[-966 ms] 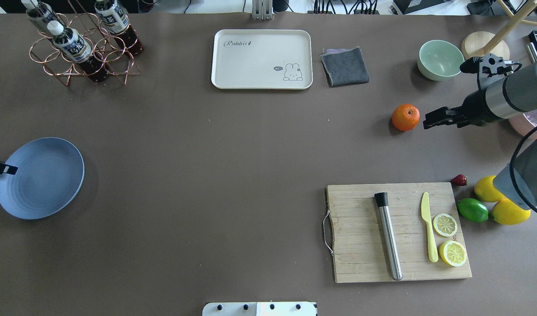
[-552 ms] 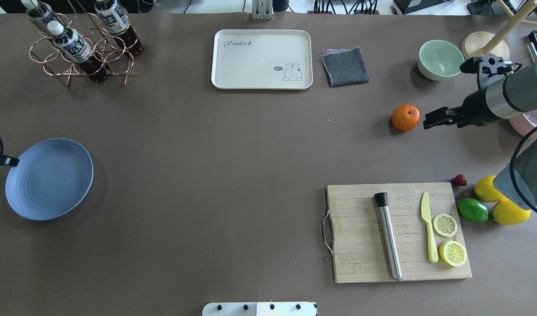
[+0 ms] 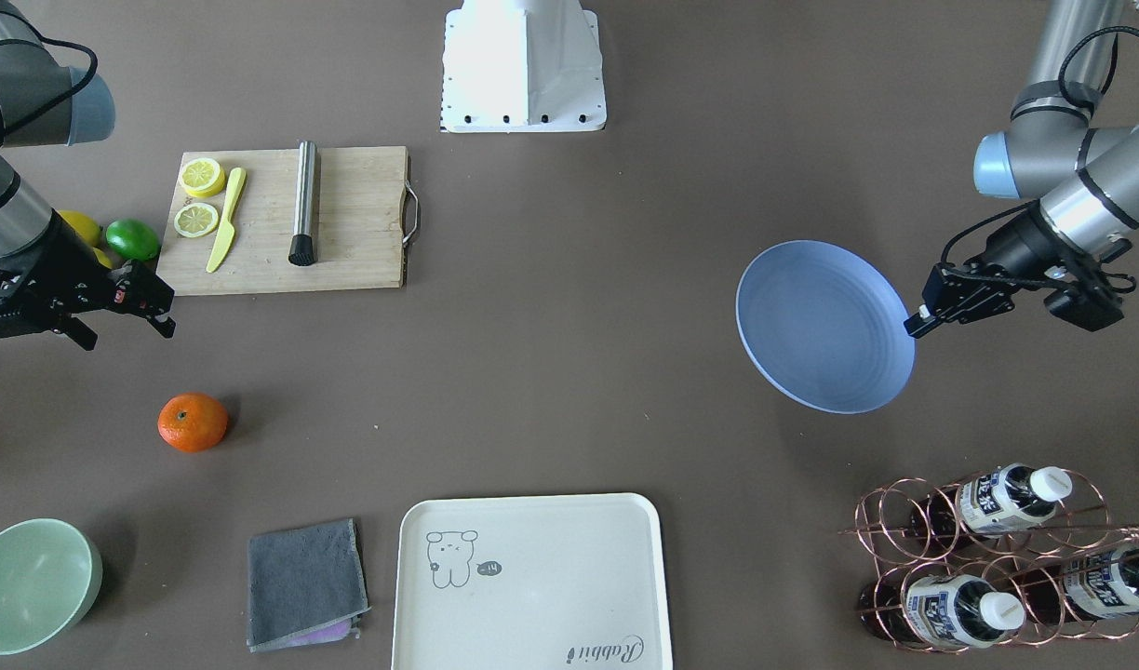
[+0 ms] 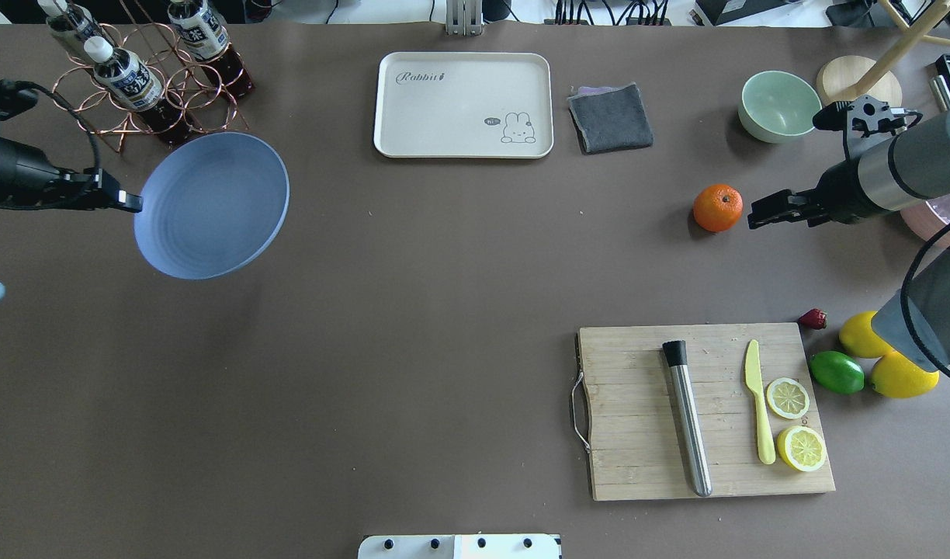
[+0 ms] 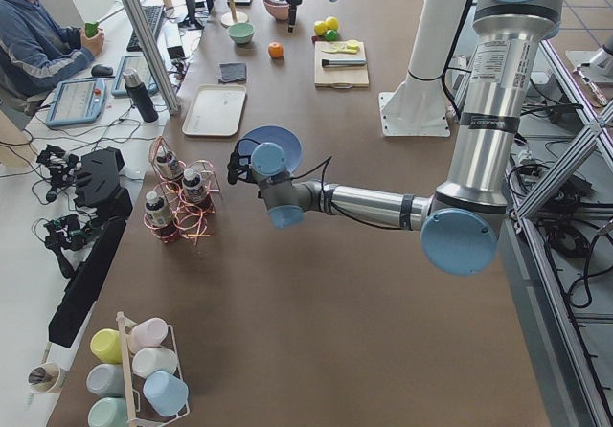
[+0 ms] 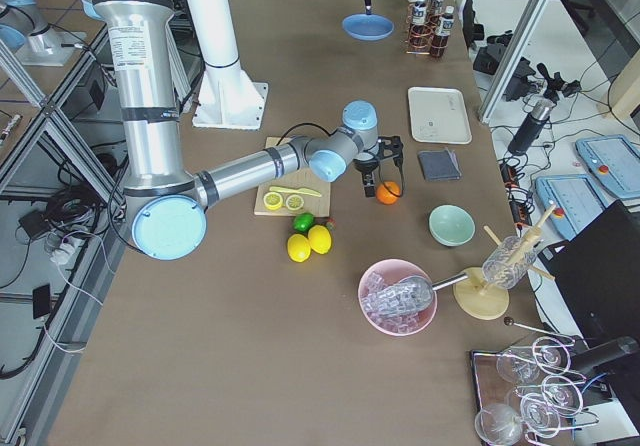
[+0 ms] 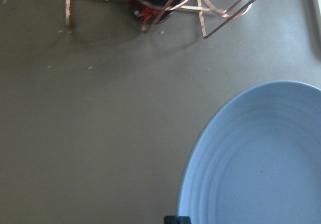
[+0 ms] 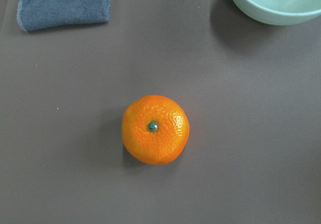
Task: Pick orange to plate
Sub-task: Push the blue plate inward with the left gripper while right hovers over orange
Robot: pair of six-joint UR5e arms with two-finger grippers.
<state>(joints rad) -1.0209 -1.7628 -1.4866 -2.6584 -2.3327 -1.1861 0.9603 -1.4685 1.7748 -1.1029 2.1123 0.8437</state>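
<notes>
The orange (image 4: 717,207) rests on the brown table near the right side, stem spot facing up in the right wrist view (image 8: 155,128). Hovering just beside it, and not touching it, is my right gripper (image 4: 754,217), which looks open and empty. The periwinkle plate (image 4: 211,206) is up off the table and tilted, in front of the bottle rack. My left gripper (image 4: 127,204) is shut on its left rim. In the front view the plate (image 3: 821,326) hangs from that gripper (image 3: 916,323). The left wrist view shows the plate's ringed inside (image 7: 261,158).
A copper rack with bottles (image 4: 141,78) stands just behind the plate. A cream tray (image 4: 463,105), grey cloth (image 4: 611,116) and mint bowl (image 4: 778,105) line the far side. A cutting board (image 4: 638,419) with muddler, knife and lemon halves lies near right, beside lemons and a lime (image 4: 836,372).
My left gripper has carried the plate up off the table's left edge, rightward and toward the bottle rack. The right arm and the orange have not moved.
</notes>
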